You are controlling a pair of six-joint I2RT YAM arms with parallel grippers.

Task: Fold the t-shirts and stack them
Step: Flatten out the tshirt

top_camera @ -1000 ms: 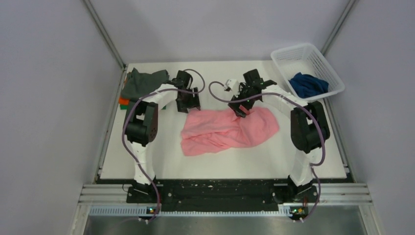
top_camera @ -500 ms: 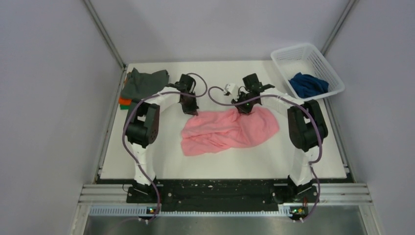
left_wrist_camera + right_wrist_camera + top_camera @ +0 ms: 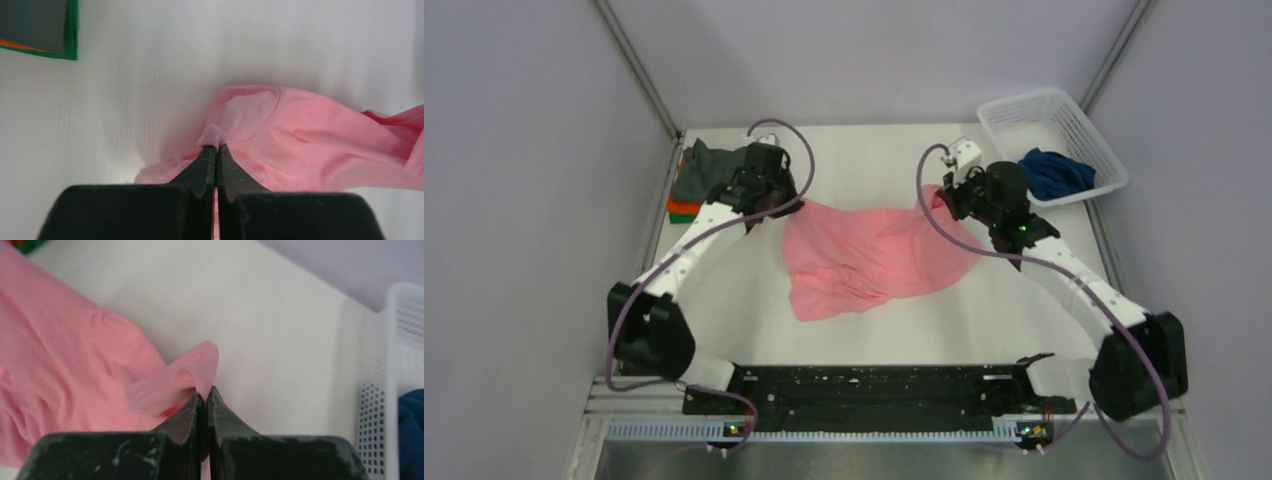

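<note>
White table (image 3: pixel 874 150), pink t-shirt (image 3: pixel 864 255) between left hand (image 3: pixel 216 148) and right hand (image 3: pixel 205 391), each pinching its edge

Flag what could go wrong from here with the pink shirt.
The left gripper and right gripper each pinch only a small nub of the pink shirt at the fingertips; it may slip under tension.
The right gripper is near the white basket; spreading wider could bump it.
The shirt's near part is bunched; a fold may come out crooked.
</note>
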